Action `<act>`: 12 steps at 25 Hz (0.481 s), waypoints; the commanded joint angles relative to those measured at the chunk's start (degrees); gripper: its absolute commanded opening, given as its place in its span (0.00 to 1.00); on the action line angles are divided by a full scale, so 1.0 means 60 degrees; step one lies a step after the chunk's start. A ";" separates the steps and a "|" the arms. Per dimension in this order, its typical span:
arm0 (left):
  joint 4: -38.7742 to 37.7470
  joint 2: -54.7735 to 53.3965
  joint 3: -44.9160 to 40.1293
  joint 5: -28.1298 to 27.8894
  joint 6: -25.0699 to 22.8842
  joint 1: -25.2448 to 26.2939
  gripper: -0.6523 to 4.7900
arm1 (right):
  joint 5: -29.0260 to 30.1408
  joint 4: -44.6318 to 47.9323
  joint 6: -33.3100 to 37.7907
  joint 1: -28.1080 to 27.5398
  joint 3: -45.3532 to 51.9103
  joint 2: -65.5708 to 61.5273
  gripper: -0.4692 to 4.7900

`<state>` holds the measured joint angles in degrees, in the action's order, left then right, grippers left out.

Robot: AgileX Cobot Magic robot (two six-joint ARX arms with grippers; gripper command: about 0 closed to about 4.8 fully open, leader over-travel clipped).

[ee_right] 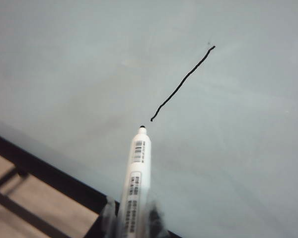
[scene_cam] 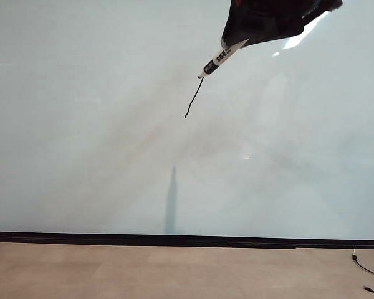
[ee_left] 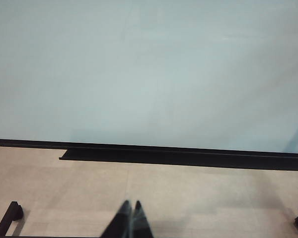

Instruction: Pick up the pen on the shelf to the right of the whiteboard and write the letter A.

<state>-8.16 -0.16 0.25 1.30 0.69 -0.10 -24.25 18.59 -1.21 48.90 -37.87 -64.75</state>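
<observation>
Up at the top right of the exterior view, I see only part of the right gripper (scene_cam: 252, 38); the rest of that arm is cut off by the edge. It is clamped on the pen (scene_cam: 221, 57). The pen's back end is hidden inside the black gripper. The pen slants down and to the left, tip first, toward the whiteboard (scene_cam: 81, 124). Its black tip only seems to meet the upper end of a thin black line (scene_cam: 194, 98) here, as the right wrist view shows a gap between them; whether it touches the board I cannot tell. That line slants the same way as the pen. So far the letter A is just this one stroke.

The left gripper (ee_left: 131, 204) hangs low over the floor (ee_left: 198, 198), fingers together, holding nothing.
</observation>
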 commanded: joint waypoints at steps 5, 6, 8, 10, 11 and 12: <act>0.0076 -0.0004 0.0022 -0.0004 -0.0040 -0.0004 0.11 | 0.1701 0.2011 0.1559 -0.1286 0.0324 -0.0189 0.08; 0.0080 -0.0004 0.0022 0.0000 -0.0040 -0.0004 0.11 | 0.2175 0.2404 0.1847 -0.1632 0.0324 -0.0401 0.08; 0.0080 -0.0004 0.0022 0.0000 -0.0036 -0.0004 0.11 | 0.2976 0.3100 0.2284 -0.2069 0.0324 -0.0874 0.08; 0.0080 -0.0004 0.0022 0.0000 -0.0040 -0.0004 0.11 | 0.3384 0.3621 0.2459 -0.2251 0.0324 -0.1198 0.08; 0.0076 -0.0004 0.0022 0.0000 -0.0040 -0.0004 0.11 | 0.3526 0.3891 0.2514 -0.2299 0.0324 -0.1351 0.08; 0.0080 -0.0004 0.0022 0.0000 -0.0040 -0.0004 0.11 | 0.3705 0.4171 0.2575 -0.2342 0.0324 -0.1479 0.08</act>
<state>-8.16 -0.16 0.25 1.30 0.69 -0.10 -4.40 39.03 13.02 35.05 -35.68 -72.99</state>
